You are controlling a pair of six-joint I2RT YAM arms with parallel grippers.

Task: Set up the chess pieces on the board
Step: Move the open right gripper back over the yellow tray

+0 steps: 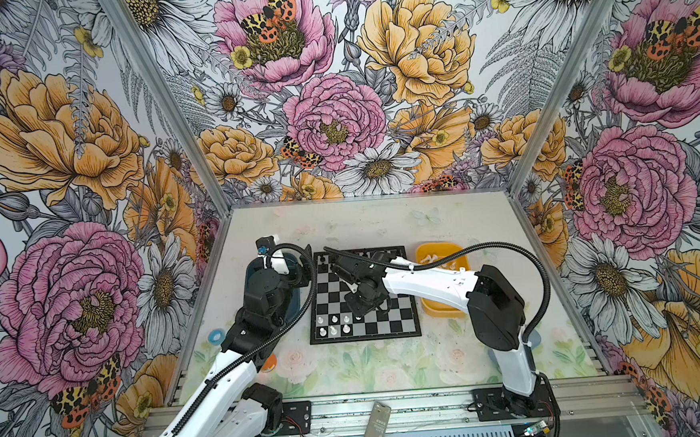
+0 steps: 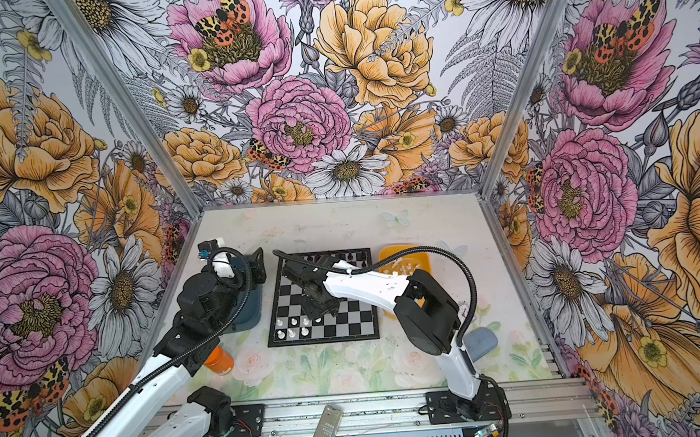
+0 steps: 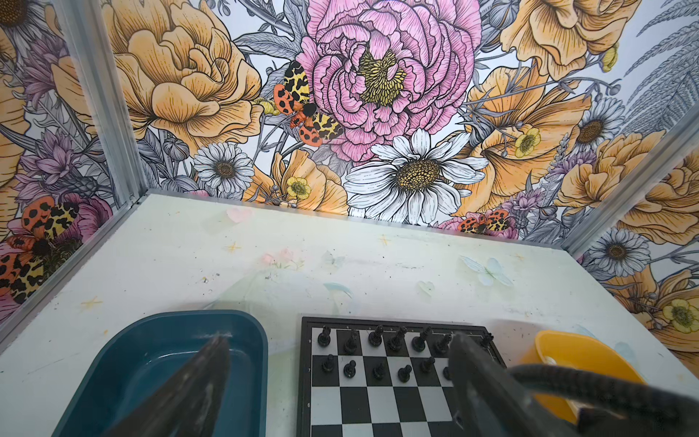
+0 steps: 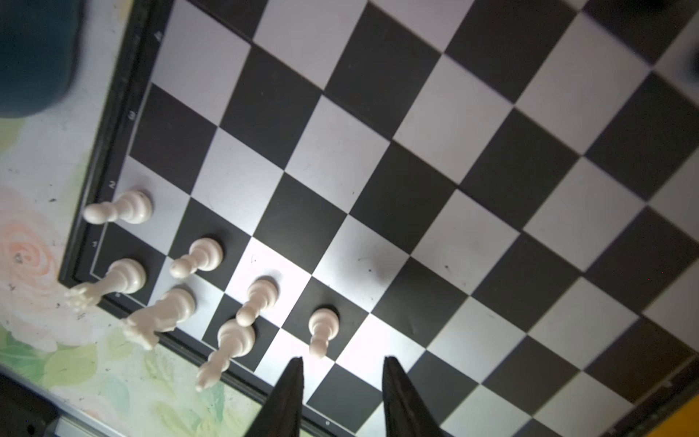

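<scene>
Above the near left corner of the board [image 4: 454, 189], the right fingers [image 4: 289, 393] are found partly spread. A clear gap is seen between the tips, and nothing is held or touched. Just beyond the tips, and apart from them, a white pawn [image 4: 323, 327] stands upright on a dark square, its long axis vertical.

Six further white chess pieces [image 4: 200, 257] are noted beside it. Three pawns stand in the same row and three taller figures in the edge row behind, all upright. The remaining squares of those two rows are bare, so the task is judged well short of complete.

More white pieces are seen in the yellow tray [image 1: 425, 249], which lies on the counter [image 1: 349, 373] just beside the right edge of the board. The right arm is judged the nearer to it. A lift clear of the pawn is advised before any sideways travel, as the pawn could otherwise be knocked over.

The left fingers [image 3: 200, 378] are observed widely spread and empty above the blue tray [image 3: 181, 314], at the left edge of the board and well apart from the white pieces. Black pieces [image 3: 378, 336] occupy the two far rows.
</scene>
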